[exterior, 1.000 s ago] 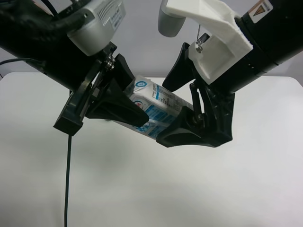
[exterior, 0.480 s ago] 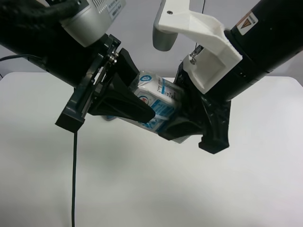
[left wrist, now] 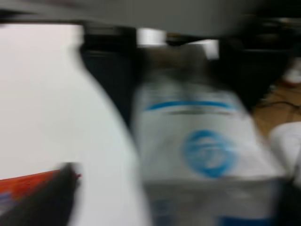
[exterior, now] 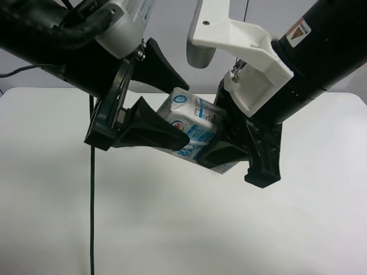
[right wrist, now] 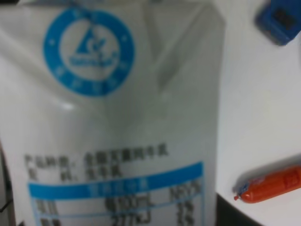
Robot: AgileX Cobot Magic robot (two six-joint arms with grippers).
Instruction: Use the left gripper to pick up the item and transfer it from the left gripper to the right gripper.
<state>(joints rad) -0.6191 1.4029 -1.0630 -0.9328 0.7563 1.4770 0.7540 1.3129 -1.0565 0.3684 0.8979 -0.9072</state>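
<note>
The white-and-blue drink carton point(exterior: 192, 117) hangs tilted in the air between both arms. The right gripper point(exterior: 215, 129), on the arm with the white bracket at the exterior high view's right, is shut on the carton's lower end. The left gripper point(exterior: 184, 113), on the arm with the silver-grey housing at that view's left, has its black fingers point(exterior: 155, 130) spread wide around the carton's top; it is open. The carton fills the right wrist view point(right wrist: 117, 117). It is blurred in the left wrist view point(left wrist: 202, 150).
The white table point(exterior: 172, 229) lies below both arms. A black cable point(exterior: 92, 200) hangs from the left arm. A blue block point(right wrist: 280, 21) and a red sausage-shaped tube point(right wrist: 270, 184) lie on the table; the tube also shows in the left wrist view point(left wrist: 28, 181).
The right gripper slid further over the carton and closed on it. The left gripper's fingers, shut on the carton before, have spread apart. The carton shifted slightly right.
</note>
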